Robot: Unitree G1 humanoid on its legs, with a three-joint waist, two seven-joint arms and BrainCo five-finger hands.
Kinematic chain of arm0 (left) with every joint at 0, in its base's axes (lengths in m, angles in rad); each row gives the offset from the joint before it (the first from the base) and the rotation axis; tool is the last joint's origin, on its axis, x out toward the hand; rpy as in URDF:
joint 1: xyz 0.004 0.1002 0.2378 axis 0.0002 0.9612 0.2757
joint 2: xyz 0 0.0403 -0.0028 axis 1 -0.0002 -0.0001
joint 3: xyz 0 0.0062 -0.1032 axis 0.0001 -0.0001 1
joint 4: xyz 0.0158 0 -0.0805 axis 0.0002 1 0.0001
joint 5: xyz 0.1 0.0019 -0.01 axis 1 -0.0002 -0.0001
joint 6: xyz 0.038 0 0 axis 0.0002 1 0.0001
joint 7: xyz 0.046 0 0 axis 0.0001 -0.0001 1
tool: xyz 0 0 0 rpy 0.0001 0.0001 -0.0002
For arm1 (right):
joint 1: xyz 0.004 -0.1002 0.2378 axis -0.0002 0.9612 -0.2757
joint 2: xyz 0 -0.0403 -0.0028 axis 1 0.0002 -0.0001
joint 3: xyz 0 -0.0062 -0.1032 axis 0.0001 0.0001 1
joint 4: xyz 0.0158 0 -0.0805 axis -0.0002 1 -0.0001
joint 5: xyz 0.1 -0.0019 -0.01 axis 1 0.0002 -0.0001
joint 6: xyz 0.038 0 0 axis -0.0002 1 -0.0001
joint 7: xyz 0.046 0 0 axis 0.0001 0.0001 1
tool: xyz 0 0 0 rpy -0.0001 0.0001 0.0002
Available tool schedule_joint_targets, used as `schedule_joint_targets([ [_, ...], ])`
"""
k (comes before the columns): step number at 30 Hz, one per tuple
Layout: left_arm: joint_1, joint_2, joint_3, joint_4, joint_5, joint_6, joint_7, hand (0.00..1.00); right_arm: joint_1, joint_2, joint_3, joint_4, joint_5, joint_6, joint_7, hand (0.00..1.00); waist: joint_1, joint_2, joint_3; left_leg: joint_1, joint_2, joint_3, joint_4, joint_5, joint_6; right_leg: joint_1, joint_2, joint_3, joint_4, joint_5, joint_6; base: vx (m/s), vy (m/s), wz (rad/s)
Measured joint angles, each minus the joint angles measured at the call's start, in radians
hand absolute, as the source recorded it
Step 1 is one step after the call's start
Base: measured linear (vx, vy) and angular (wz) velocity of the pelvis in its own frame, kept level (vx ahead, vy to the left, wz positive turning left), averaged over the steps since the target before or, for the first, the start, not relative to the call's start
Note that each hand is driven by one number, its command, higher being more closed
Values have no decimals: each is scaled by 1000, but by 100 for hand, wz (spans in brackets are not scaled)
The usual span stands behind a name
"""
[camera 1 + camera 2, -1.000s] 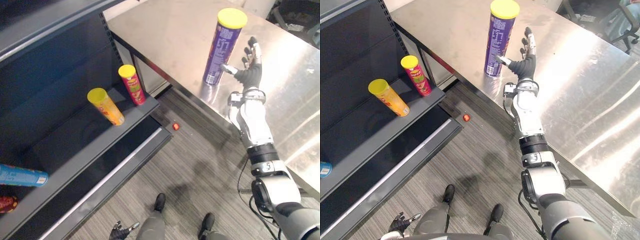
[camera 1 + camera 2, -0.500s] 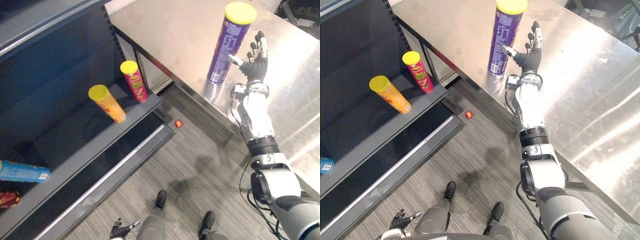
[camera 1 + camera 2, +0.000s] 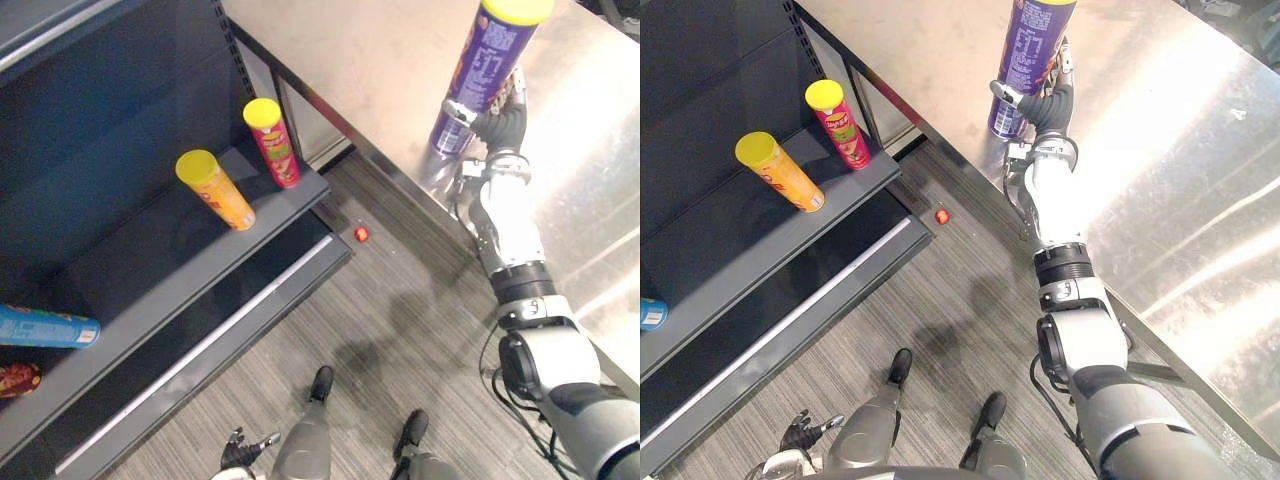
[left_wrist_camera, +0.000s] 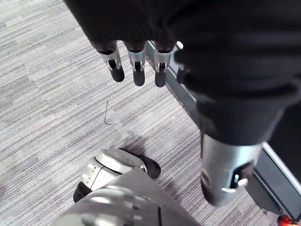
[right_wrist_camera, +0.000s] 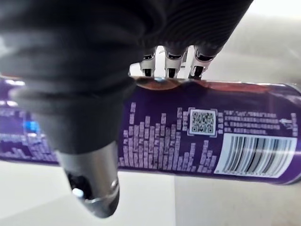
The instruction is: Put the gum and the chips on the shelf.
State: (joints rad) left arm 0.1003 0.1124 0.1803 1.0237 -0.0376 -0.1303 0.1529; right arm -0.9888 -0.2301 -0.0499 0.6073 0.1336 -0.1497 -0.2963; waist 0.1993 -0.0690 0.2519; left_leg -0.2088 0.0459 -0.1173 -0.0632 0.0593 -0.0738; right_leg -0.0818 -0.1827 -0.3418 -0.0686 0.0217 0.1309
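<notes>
Right hand (image 3: 1046,104) closed round tall purple yellow-lidded chips can (image 3: 1035,45) | by left edge of steel table (image 3: 1160,130) | left hand (image 4: 137,66) slack, empty

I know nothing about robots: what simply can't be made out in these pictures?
Left eye view: the blue can runs off the left edge; the dark red thing below it is cut off there too.
Eye views: the small red thing on the floor is too small to identify.
Right eye view: the top edge cuts off the purple can's lid.
Right wrist view: the can hides the right robot hand's fingertips.
</notes>
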Motion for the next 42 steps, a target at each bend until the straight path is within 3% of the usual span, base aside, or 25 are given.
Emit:
schedule_joint_targets([
  [23, -8, 1, -16, 1, 1, 1, 2, 0, -31, -5, 21, 38, -21, 3, 18, 100, -2, 1, 23, 12, 4, 15, 6, 0, 0, 3, 1, 18, 4, 0, 0, -3, 1, -1],
  [30, -5, 1, 6, -5, 14, 6, -3, 0, 118, -31, 28, -187, -97, 21, 23, 100, -13, -3, 20, 49, 3, 25, -4, 0, 0, 30, -2, 27, 4, 0, 0, 1, 2, -3],
  [35, 16, 4, 28, -7, 21, 10, -8, 0, 220, -38, 28, -386, -96, 15, 59, 100, -38, -27, -2, 83, 5, 55, -14, -1, 0, 39, 1, 63, 4, 1, 2, -1, 4, -21],
  [38, 27, 6, 32, -4, 24, 10, -11, 0, 303, -37, 28, -472, -93, 8, 82, 100, -61, -37, -38, 104, 10, 62, -26, -1, -1, 50, 5, 74, 3, 1, 2, -8, -9, -13],
  [42, 28, 9, 33, 7, 58, 11, -24, 0, 402, -37, 29, -543, -87, 4, 118, 100, -63, -44, -75, 126, 15, 81, -30, -3, -3, 52, 9, 95, 9, 1, 2, -19, -7, -14],
])
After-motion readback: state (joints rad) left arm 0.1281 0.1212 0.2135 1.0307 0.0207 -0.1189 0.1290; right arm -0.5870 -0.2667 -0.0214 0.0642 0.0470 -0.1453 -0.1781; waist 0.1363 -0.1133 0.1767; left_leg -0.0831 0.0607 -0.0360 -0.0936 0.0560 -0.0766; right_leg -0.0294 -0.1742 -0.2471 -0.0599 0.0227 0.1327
